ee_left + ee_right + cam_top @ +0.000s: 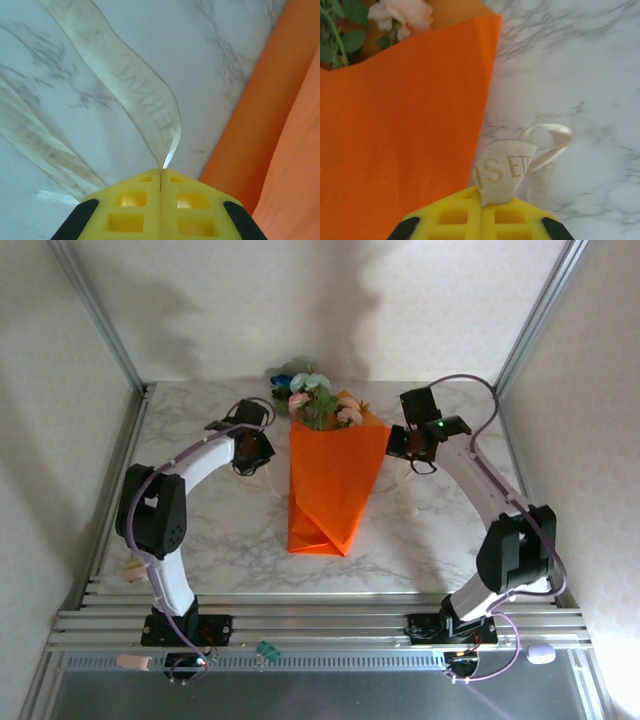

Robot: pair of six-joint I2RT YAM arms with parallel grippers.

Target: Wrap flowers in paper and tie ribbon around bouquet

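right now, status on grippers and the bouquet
left gripper shut on ribbon. right gripper shut on ribbon too. bouquet wrapped, lying flat, not yet tied. nothing blocking.

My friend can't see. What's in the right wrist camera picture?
The right pincer, yellow and shut, pinches a cream ribbon with gold letters. Left of it lies the orange paper wrapped around flowers, on a marble table.

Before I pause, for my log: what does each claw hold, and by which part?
Both hold the ribbon: left claw pinches a twisted stretch, right claw a printed stretch beside a loop.
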